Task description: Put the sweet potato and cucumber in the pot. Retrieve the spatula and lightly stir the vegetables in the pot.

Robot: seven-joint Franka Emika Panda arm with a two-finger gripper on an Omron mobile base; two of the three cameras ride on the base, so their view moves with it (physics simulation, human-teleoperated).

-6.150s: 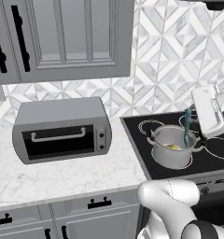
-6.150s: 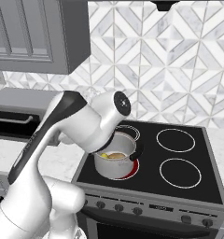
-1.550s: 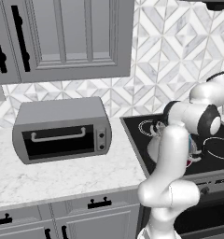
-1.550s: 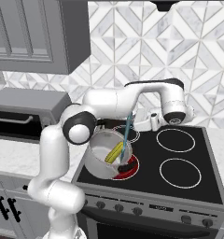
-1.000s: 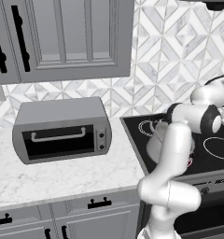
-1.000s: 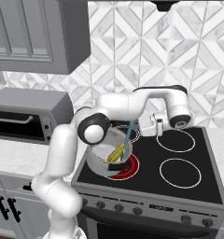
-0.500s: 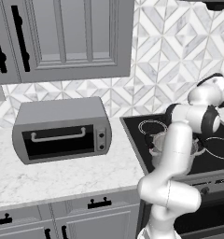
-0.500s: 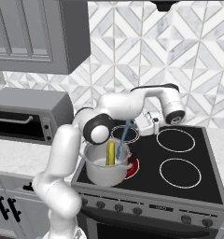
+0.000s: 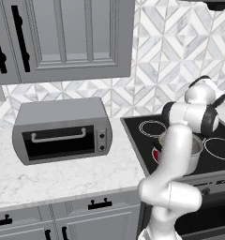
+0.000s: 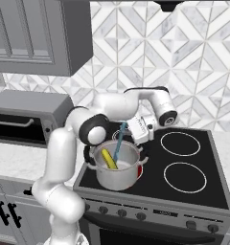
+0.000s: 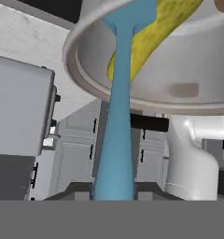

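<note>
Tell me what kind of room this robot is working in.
A home-style kitchen, rendered: a black electric cooktop with a steel pot on it, a toaster oven on the marble counter, and grey cabinets above.

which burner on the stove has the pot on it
The front left burner, glowing red beneath the pot. The other three are bare white rings on the black stove.

My pot point(image 10: 118, 171) sits on the stove's point(image 10: 193, 198) near-left burner, cucumber point(image 10: 108, 159) and spatula point(image 10: 119, 141) inside; the toaster oven point(image 9: 62, 129) stands left on the counter point(image 9: 63, 178).
</note>
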